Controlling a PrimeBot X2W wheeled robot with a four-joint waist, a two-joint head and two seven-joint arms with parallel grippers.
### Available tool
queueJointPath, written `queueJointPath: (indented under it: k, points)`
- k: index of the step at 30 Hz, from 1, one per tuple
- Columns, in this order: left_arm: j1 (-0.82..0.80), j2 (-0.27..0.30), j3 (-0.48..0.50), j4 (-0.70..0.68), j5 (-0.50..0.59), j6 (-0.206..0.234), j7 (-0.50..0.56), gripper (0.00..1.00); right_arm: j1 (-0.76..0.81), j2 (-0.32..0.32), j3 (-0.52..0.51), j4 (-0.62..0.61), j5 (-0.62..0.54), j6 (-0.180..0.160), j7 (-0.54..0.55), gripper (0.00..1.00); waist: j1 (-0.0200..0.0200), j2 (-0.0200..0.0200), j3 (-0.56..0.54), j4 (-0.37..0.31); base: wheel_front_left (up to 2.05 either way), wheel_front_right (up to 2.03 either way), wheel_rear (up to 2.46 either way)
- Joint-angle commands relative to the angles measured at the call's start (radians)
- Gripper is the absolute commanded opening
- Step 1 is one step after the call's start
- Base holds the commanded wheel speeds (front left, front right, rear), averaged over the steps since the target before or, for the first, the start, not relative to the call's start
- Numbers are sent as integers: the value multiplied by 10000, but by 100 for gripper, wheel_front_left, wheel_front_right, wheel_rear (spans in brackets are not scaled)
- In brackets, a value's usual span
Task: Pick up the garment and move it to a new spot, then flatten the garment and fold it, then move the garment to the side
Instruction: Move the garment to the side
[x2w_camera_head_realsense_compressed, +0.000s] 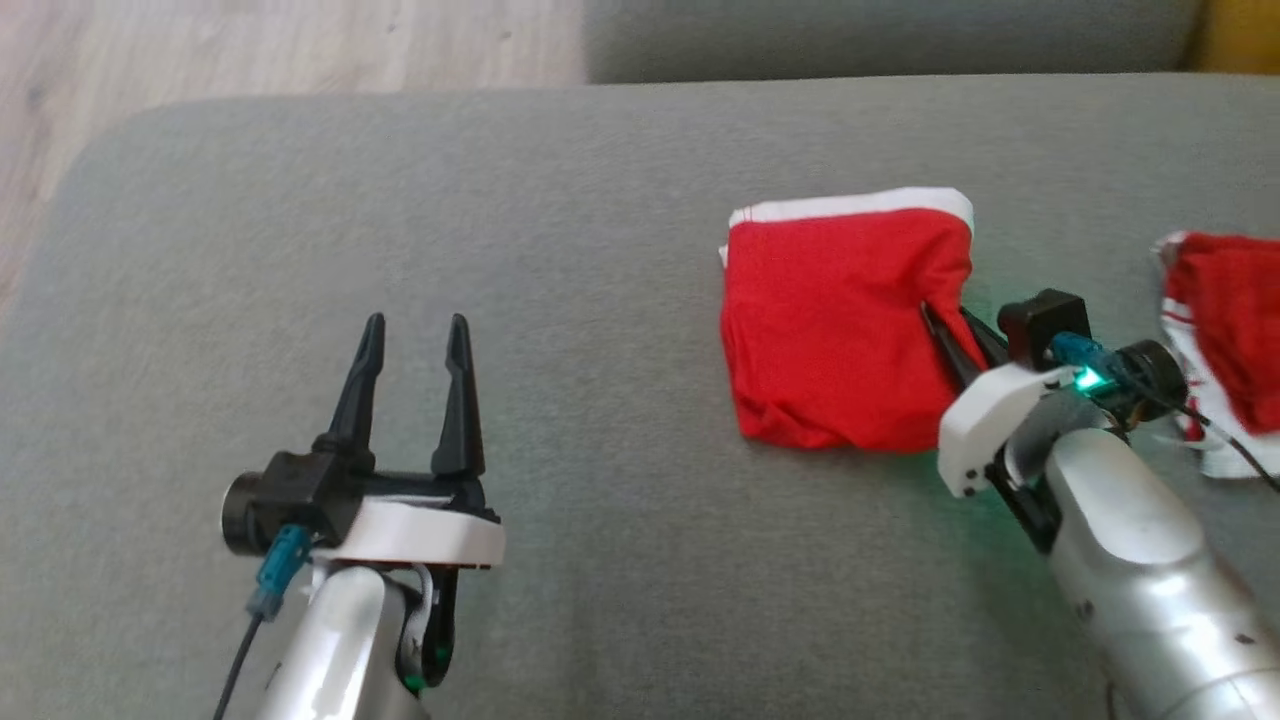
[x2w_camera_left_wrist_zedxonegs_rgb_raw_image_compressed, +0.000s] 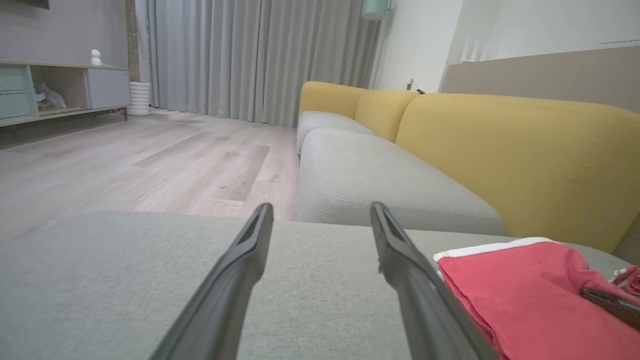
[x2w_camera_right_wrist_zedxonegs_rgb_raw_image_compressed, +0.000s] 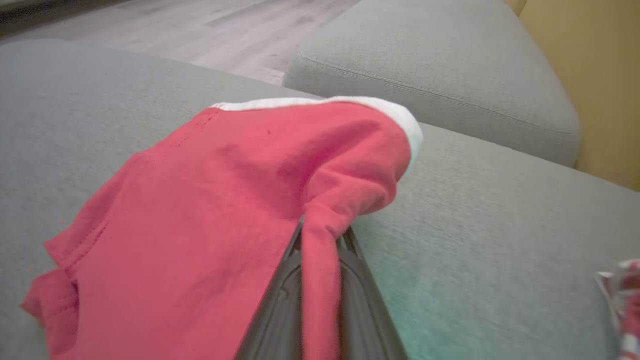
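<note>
The red soft cloth garment with a white band (x2w_camera_head_realsense_compressed: 830, 330) lies on the big grey couch cushion (x2w_camera_head_realsense_compressed: 600, 250), a bit right of the middle. It looks folded into a thick square, with the white band along its far edge. The right gripper (x2w_camera_head_realsense_compressed: 940, 325) is pinched tight on a bunch of red cloth at the garment's right edge. Its two dark fingers are almost together, with the cloth squeezed between them. The left gripper (x2w_camera_head_realsense_compressed: 415, 332) floats over bare cushion well away to the left, fingers apart and holding nothing. Another red and white cloth (x2w_camera_head_realsense_compressed: 1220, 330) lies near the cushion's right end.

I think the folding is done and the last step is in hand: moving the garment to the side. The next move needs a gentle slide or lift, so the fold does not fall open. It also needs a spot that is not on the other cloth.
</note>
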Motion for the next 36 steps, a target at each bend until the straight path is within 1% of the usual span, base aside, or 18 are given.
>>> queueJointPath:
  k: [1, 3, 5, 8, 10, 11, 15, 18, 23, 25, 28, 32, 36]
  points:
    - [-150, 81, 216, -375, 25, 22, -51, 100, 59, -277, 370, -526, 11, -7, 104, 0, 1, -1, -214, -379, 0, 0, 0]
    - [-130, 81, 215, -404, 29, 50, -51, 100, 143, -703, 738, -952, 111, -7, 376, 0, 1, -1, -220, -626, 0, 0, 0]
    - [-133, 81, 232, -441, 38, 70, -51, 100, 194, -1274, 1062, -1453, 267, -7, 678, 0, 1, -1, -153, -851, 0, 0, 0]
    - [-174, 81, 259, -488, 59, 78, -51, 100, 257, -2369, 1374, -2295, 580, -7, 1170, 0, 1, -1, 43, -1122, 0, 0, 0]
    - [-248, 81, 268, -516, 83, 61, -51, 100, 272, -3192, 1495, -2865, 778, -7, 1501, 0, 1, -1, 253, -1249, 0, 0, 0]
    - [-248, 81, 268, -516, 83, 61, -51, 100, 272, -3192, 1495, -2865, 778, -7, 1501, 0, 1, -1, 253, -1249, 0, 0, 0]
    - [-477, 81, 289, -544, 142, 1, -51, 100, 203, -4697, 1526, -3839, 1149, -7, 2154, 0, 1, -1, 771, -1387, 0, 0, 0]
    - [-673, 81, 253, -530, 150, -56, -51, 100, 117, -5697, 1476, -4125, 1128, -7, 2595, 0, 1, -1, 1160, -1365, 0, 0, 0]
    - [-941, 81, 177, -486, 181, -124, -51, 100, 84, -6898, 1111, -3858, 1029, -7, 3058, 0, 1, -1, 1662, -1232, 0, 0, 0]
    - [-1053, 81, 161, -478, 192, -158, -51, 100, 53, -7186, 842, -3535, 988, -7, 3116, 0, 1, -1, 1831, -1145, 0, 0, 0]
    - [-1129, 81, 167, -442, 197, -163, -51, 100, 44, -7293, 477, -3019, 912, -7, 3140, 0, 1, -1, 1988, -1035, 0, 0, 0]
    - [-1213, 81, 216, -439, 247, -202, -51, 100, 16, -7114, -166, -2371, 760, -7, 3147, 0, 1, -1, 2213, -909, 0, 0, 0]
    - [-1228, 81, 368, -453, 285, -206, -51, 100, 60, -6738, -747, -1994, 593, -7, 3221, 0, 1, -1, 2325, -869, 0, 0, 0]
